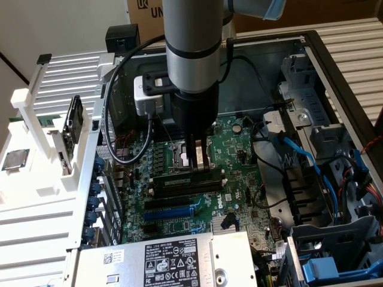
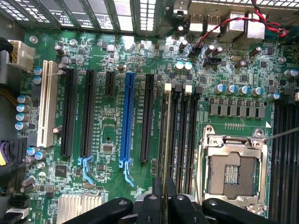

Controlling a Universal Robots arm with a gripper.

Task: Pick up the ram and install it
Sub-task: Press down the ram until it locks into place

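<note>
End effector (image 2: 164, 184) clamped on ram (image 2: 164, 140), edge-on, faces hidden

Tally across one motherboard (image 2: 107, 126): slots, socket, stick.
One ram (image 2: 164, 140), edge-on, in one pincer (image 2: 163, 191); one blue expansion slot (image 2: 126, 116); one white slot (image 2: 46, 107); four black expansion slots (image 2: 68, 112), three long and one short; four black memory slots (image 2: 183, 135) in one bank beside one open processor socket (image 2: 232, 170); one finned silver heatsink (image 2: 79, 205) near the motherboard's corner; one loose processor chip (image 1: 15, 160) on one white tray (image 1: 36, 197) outside the case.
</note>
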